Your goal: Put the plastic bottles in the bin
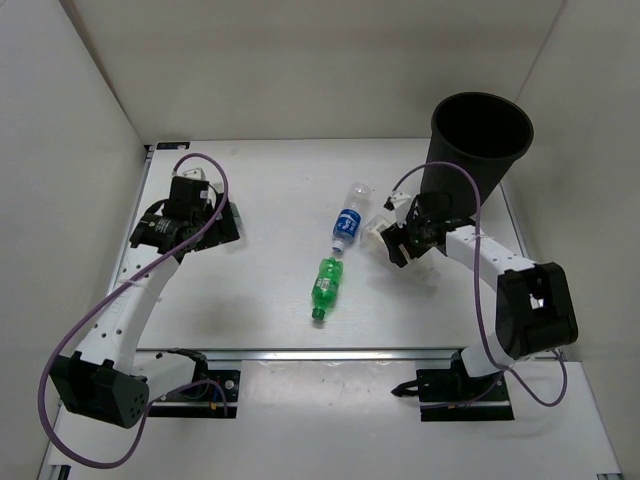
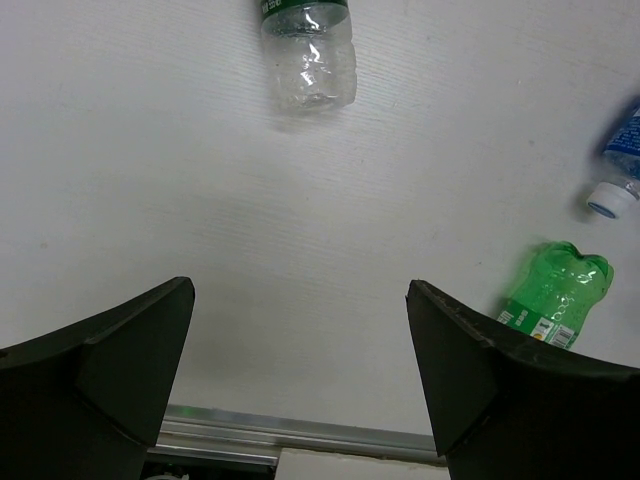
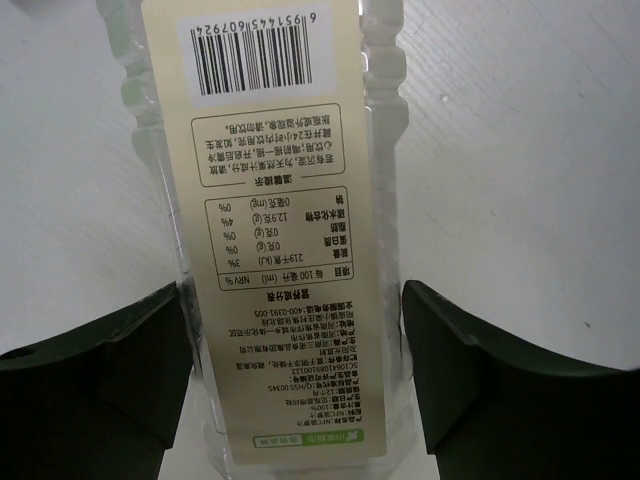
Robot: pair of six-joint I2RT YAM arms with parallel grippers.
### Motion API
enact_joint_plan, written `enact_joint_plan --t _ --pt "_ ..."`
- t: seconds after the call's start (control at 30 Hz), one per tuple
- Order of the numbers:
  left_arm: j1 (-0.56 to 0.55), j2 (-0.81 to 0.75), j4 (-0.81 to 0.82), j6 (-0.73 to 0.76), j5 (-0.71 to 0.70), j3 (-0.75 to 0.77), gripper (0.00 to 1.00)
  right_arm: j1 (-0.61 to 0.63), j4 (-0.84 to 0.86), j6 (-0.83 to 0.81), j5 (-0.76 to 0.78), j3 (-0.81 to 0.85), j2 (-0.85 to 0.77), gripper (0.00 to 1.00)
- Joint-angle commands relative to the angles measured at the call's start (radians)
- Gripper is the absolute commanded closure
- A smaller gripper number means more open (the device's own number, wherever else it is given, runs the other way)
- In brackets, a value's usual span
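Observation:
The black bin [image 1: 480,140] stands at the back right. A clear bottle with a blue label [image 1: 347,225] and a translucent green bottle [image 1: 325,285] lie mid-table; both also show in the left wrist view, the blue one [image 2: 625,150] and the green one [image 2: 555,295]. A clear bottle with a dark green label [image 2: 308,50] lies ahead of my left gripper [image 2: 300,300], which is open and empty above the table [image 1: 200,222]. My right gripper [image 3: 295,300] has its jaws closed on the clear bottle with the whitish label [image 3: 270,200], close beside the bin [image 1: 392,240].
White walls enclose the table on the left, back and right. The table's metal front rail [image 1: 330,353] runs along the near edge and shows in the left wrist view [image 2: 290,435]. Purple cables loop off both arms.

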Motion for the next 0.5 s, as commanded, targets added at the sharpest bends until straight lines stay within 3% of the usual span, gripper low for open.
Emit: enact_joint_plan --t 0.0,0.3,0.4,0.47 --pt "0.001 -0.031 0.006 0.002 -0.008 -0.011 0.01 0.001 0.022 0.022 0.022 -0.01 -0.09 0.51" --pt "0.005 -0.039 0.021 -0.004 0.0 -0.031 0.02 0.052 0.006 0.016 0.001 0.181 -0.357 0.62" --pt "0.005 -0.033 0.026 -0.011 0.003 -0.029 0.01 0.053 0.048 -0.012 0.026 0.301 -0.378 0.57" --pt "0.009 -0.027 0.03 -0.008 0.009 -0.025 0.01 0.023 0.09 -0.01 0.055 0.39 -0.344 0.67"
